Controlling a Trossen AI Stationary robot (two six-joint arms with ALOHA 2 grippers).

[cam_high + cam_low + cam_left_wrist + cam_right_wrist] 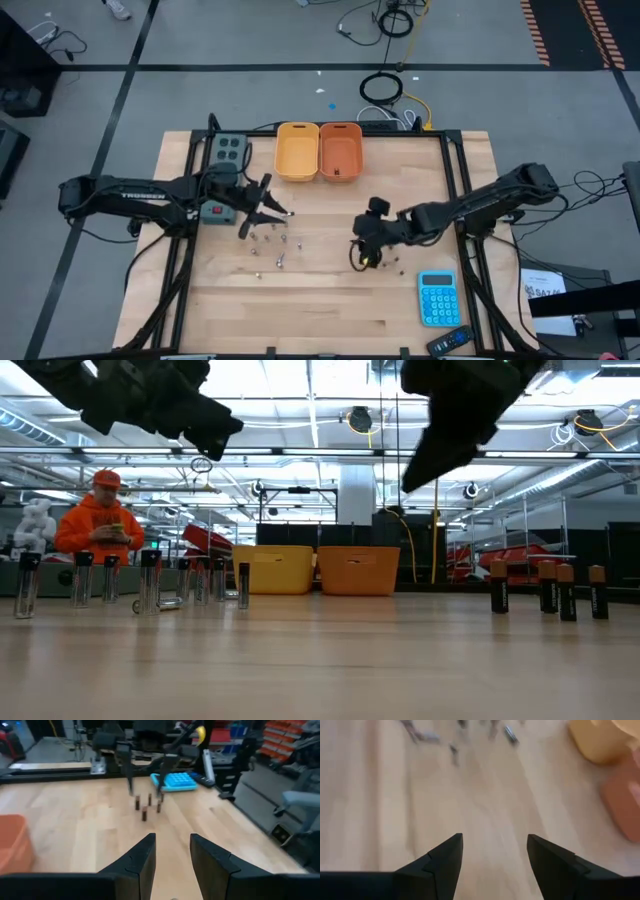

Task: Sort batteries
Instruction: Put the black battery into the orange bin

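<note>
While the batteries (272,245) sit loose on the wooden desk (310,310) in two groups, silvery ones desk-left and a few dark ones (545,588) upright near the right arm, nothing is gripped. Left pincer (268,210) hangs over the silvery group, fingers (140,860) apart, empty. Right pincer (492,862) hangs partly open, empty. Two orange bins (318,152) sit at the far edge, blue calculator (437,297) near right.

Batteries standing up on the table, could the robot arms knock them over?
Maybe. The silvery batteries stand upright close together, so reaching for one with the open left gripper could topple its neighbours. One already lies flat and could roll. The dark batteries stand just as tightly near the open right gripper.
</note>
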